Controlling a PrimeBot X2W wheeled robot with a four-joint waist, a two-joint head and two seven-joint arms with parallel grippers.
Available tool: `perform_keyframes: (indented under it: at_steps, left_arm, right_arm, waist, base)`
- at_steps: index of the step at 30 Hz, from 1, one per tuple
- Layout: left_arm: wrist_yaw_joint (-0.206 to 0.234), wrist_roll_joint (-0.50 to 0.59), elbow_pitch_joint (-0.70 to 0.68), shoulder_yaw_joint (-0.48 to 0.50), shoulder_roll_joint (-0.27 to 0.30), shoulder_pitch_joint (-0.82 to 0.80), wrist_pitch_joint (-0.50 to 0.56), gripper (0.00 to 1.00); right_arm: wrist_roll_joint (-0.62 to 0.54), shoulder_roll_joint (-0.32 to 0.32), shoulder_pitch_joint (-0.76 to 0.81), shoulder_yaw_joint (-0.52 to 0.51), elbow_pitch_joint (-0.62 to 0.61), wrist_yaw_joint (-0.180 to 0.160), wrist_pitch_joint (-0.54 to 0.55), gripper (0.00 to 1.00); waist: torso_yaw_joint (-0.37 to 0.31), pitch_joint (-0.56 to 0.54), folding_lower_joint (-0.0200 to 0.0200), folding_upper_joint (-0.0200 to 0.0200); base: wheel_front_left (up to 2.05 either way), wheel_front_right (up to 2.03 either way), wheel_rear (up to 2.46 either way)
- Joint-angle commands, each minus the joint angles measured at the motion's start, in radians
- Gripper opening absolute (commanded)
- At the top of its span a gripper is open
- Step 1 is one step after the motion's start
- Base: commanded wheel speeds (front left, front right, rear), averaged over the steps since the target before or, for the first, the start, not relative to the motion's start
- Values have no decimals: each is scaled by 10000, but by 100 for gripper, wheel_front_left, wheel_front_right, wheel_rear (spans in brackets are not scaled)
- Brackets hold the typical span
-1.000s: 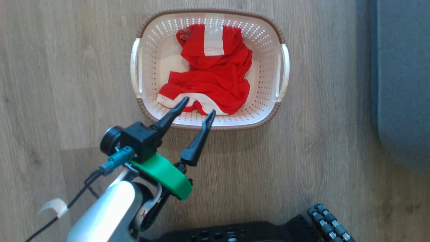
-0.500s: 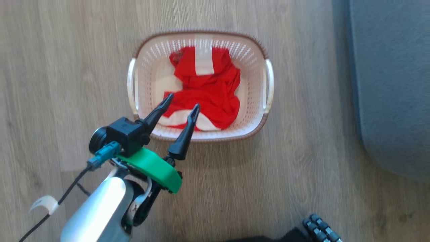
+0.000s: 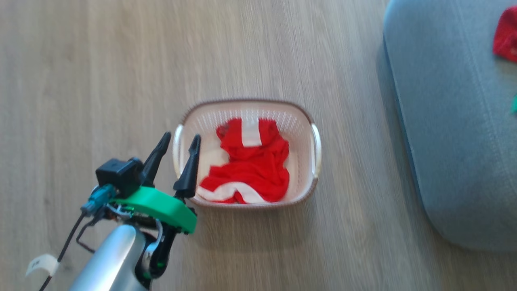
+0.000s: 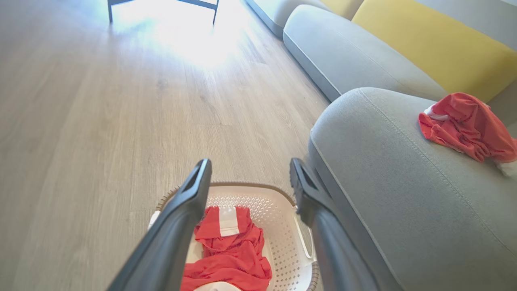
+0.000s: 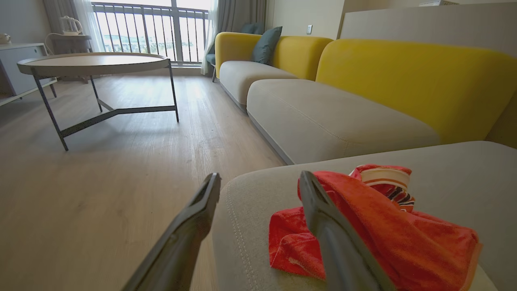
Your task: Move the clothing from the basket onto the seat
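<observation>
As cam shifts — L claw (image 3: 180,137) at basket (image 3: 247,101) side.

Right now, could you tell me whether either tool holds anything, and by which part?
Nothing is held. The left tool stands open above the basket; the right tool stands open beside a red garment lying on the seat.

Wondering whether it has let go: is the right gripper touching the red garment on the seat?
Cannot tell. In the right wrist view the right gripper stands open, but one finger overlaps the red garment on the seat, showing neither gap nor contact.
</observation>
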Motion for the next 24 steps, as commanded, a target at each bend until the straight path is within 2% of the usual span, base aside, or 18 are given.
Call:
perform_keyframes:
  at_steps: [1, 7, 12, 18, 24]
  left_arm:
    - [26, -32, -202, 419, 95, -114, -132, 100]
    - [117, -44, 269, 942, 241, 167, -356, 100]
    - [122, 95, 529, 1406, 436, 335, -437, 100]
    - [128, 342, 703, 2114, 597, 619, -465, 100]
    - [-235, 840, 866, 2711, 430, 1027, -469, 100]
  right_arm:
    - [-37, -9, 340, 167, -476, 69, 75, 100]
    - [-249, 876, 2161, 485, -2237, 69, 376, 100]
    - [-940, 1582, 3228, 980, -3072, 69, 421, 100]
    - [-1521, 2343, 3974, 1363, -3269, 69, 223, 100]
    - [-2185, 2732, 4820, 1593, -2948, 69, -28, 100]
  waist:
    - [317, -697, 1, -1]
    - [777, -1546, 1, -1]
    - [1058, -2000, 1, -1]
    - [1175, -2240, 1, -1]
    - [1183, -2400, 1, -1]
  base:
    - [0, 0, 0]
    - [0, 0, 0]
    - [0, 0, 0]
    - [0, 0, 0]
    - [0, 0, 0]
